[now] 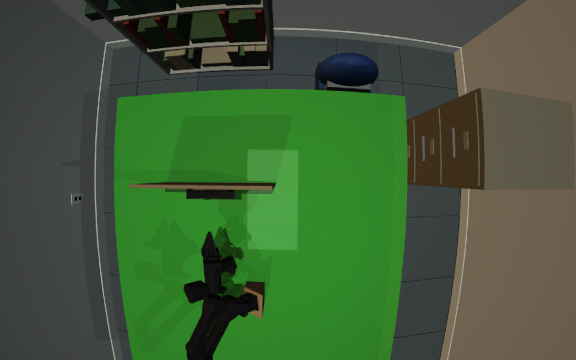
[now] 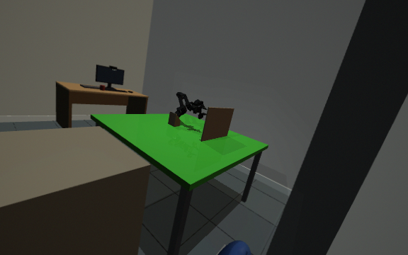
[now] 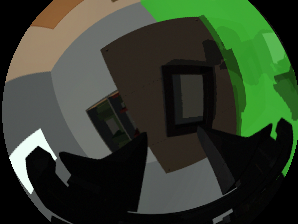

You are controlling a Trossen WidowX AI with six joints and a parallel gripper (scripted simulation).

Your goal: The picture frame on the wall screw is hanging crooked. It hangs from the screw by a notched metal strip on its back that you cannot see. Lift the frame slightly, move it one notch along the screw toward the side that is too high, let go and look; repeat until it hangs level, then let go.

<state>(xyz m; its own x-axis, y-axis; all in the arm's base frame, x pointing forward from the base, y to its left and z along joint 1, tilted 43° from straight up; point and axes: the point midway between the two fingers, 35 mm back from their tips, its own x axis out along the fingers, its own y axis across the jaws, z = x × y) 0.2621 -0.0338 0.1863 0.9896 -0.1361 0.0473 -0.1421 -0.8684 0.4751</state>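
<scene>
"View differences?"
"Item: one picture frame, dark. Wrist view: its front, mounted on the brown upright panel. Top view: only its upper edge, on the panel's arm-facing side. Exterior view: the panel's other face, frame hidden. Level or crooked: cannot tell for certain."

"Arm and jaws?"
"Item: one black arm, mounted at a brown block. Exterior view: elbow raised high, forearm reaching toward the panel. Top view: elbow bent toward the near edge, gripper pointing at the panel. Jaws parted, grasping nothing; fingertips apart from the frame."

"Edges and room?"
"Item: one green table. From above, the panel runs roughly parallel to the far edge, its left end near the left edge, its right end well apart from the right edge. The frame lies between the panel's ends. A gap separates frame and fingertips; wide green surface extends from the block to the right edge."
</scene>
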